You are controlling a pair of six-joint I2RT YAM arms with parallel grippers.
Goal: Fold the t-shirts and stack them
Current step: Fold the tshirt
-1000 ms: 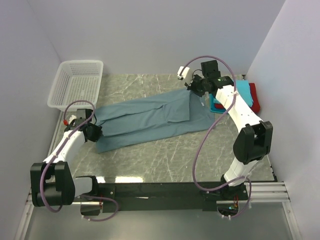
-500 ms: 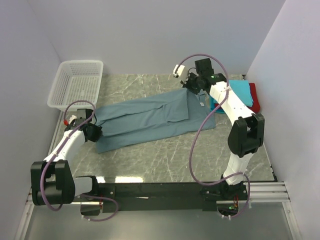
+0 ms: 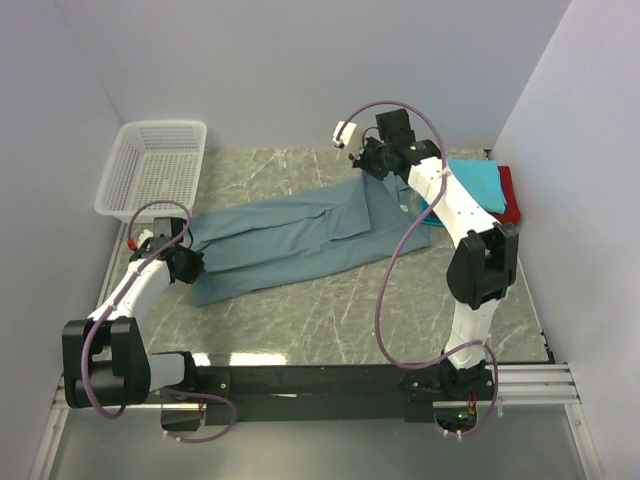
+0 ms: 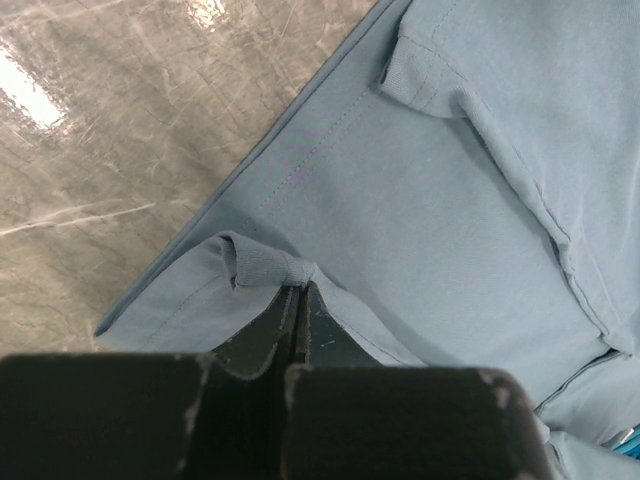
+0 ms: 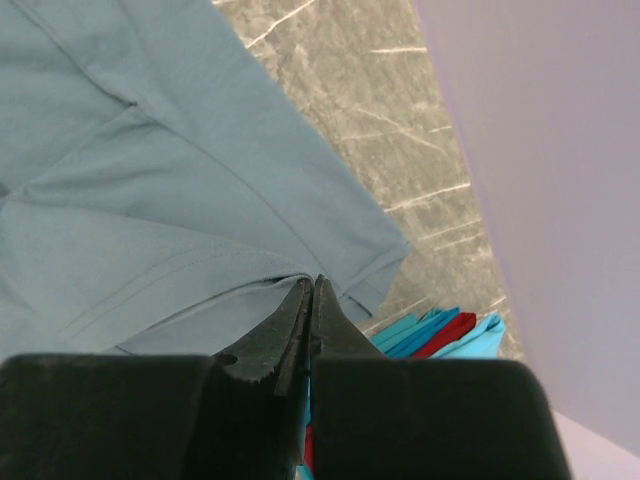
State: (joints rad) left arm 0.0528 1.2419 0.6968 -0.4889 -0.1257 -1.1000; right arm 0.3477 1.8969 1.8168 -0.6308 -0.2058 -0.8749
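The worktop (image 3: pixel 330 310) is a grey marbled slab enclosed by pale walls. One large grey-blue t-shirt (image 3: pixel 290 235) lies across it on a diagonal, running from near the left edge towards the far right corner. Most of the cloth rests flat. Several long creases and overlapping panels run along its length.

Left arm (image 3: pixel 140 285): it reaches forward along the left edge of the worktop. The left jaws are closed on the grey-blue t-shirt (image 4: pixel 480 200) at its left end. In the left wrist view a small pucker of cloth (image 4: pixel 262 265), just inside the hem, is pinched at the tips. The hem runs beside bare worktop (image 4: pixel 120 120).

Right arm (image 3: pixel 460 210): it extends towards the far edge of the worktop, with its wrist over the right end of the shirt. The right jaws are closed on the grey-blue t-shirt (image 5: pixel 150 180). In the right wrist view their tips meet on a seamed edge of the cloth. In the overhead view the cloth rises from the worktop to these jaws.

A stack of folded t-shirts (image 3: pixel 480 185) sits in the far right corner, touching or just beside the right end of the grey-blue shirt. A turquoise shirt is on top, with red showing along the right side. The right wrist view shows the layered edges of this stack (image 5: pixel 440 335) in turquoise, teal and red.

A white mesh basket (image 3: pixel 155 165) stands in the far left corner, apart from the shirt.
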